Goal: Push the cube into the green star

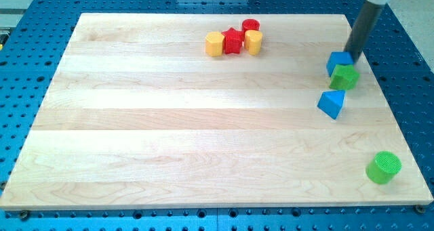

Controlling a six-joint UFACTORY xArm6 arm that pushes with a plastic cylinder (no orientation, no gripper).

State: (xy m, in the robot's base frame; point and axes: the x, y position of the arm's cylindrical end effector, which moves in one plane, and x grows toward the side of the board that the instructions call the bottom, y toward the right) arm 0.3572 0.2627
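The blue cube (338, 61) sits near the view's right edge of the wooden board (169, 136), touching the green star (345, 77) just below and right of it. My tip (353, 55) comes down from the view's top right and rests against the cube's upper right corner. A blue triangular block (331, 103) lies a little below the star, apart from it.
A green cylinder (383, 167) stands at the bottom right. At the top centre sits a tight cluster: a yellow hexagonal block (214, 44), a red star (232, 40), a yellow block (253, 42) and a red cylinder (251, 26). The board lies on a blue perforated table.
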